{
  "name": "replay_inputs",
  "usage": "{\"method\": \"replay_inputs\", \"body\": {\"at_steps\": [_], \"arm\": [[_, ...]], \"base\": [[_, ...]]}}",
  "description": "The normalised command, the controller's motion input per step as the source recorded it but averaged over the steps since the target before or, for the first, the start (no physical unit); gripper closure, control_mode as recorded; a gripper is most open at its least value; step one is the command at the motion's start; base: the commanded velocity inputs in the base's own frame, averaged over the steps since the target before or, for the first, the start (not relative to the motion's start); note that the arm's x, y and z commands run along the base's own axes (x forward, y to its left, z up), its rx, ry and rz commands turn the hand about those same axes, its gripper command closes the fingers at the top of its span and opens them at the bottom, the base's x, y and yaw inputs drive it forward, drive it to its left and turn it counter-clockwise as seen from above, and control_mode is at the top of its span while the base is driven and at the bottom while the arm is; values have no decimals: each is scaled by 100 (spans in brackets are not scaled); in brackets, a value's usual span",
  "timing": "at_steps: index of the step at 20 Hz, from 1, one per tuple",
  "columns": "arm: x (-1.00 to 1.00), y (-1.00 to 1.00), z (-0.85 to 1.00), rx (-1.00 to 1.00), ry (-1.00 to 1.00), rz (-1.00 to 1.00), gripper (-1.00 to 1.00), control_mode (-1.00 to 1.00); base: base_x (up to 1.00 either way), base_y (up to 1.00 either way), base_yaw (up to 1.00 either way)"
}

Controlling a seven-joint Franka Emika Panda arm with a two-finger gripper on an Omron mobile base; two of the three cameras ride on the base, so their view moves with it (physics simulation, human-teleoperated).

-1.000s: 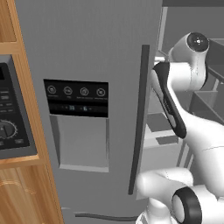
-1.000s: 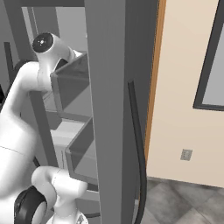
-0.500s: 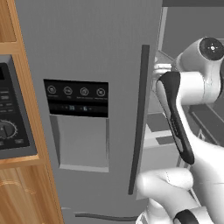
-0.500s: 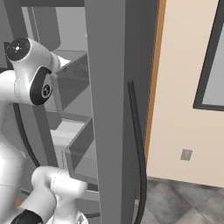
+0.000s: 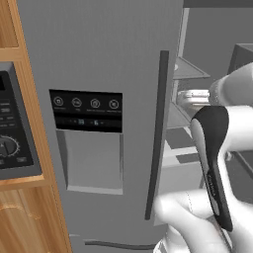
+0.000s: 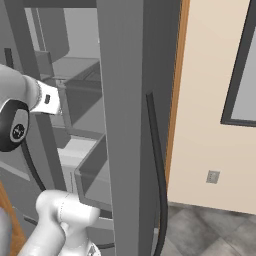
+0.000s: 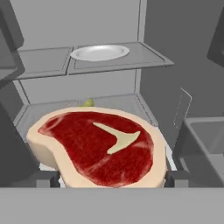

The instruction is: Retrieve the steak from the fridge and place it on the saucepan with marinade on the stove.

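Gripper (image 7: 112,180) spread wide w/ the steak (image 7: 98,146) sitting between the finger tips: dark tips seen at approx 8 and 4 o'clock of the meat in hand view, flanking its near edge; looks like a wide hold on the slab, tho actual pad contact hidden under the meat. Steak big in hand view, deep red w/ pale fat rim and a pale Y-shaped streak near centre, held flat, in front of the fridge (image 5: 104,64) shelves. Small yellow-green item (image 7: 89,103) peeking just past the steak's far edge at 12 o'clock, too hidden to ID. Upper shelf (image 7: 144,59) at 12 o'clock carrying a shallow white plate (image 7: 99,52), nothing visible on it. Lower shelf (image 7: 127,103) running behind the meat. Grey door bin (image 7: 205,144) at 3 o'clock, contents can't tell. In left base view, fridge's left door shut, black dispenser panel (image 5: 87,110) at centre, long dark handle (image 5: 157,133) beside it; white arm reaching into open right half at 3 o'clock. In right base view, open door edge-on w/ door bins (image 6: 95,180) stacked, contents not visible.
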Motion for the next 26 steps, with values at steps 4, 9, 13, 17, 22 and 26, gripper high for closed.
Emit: {"method": "replay_inputs", "body": {"at_steps": [4,9,13,17,22,26], "arm": [[-79,1,7,0,3,0,100,-100],[-48,3,9,0,5,0,100,-100],[-42,9,7,7,5,0,100,-100],[-22,7,1,5,2,2,100,-100],[0,0,0,3,1,6,100,-100],[-4,0,0,0,1,2,100,-100]], "base": [[0,0,0],[0,0,0],[0,0,0],[0,0,0],[0,0,0],[0,0,0]]}}
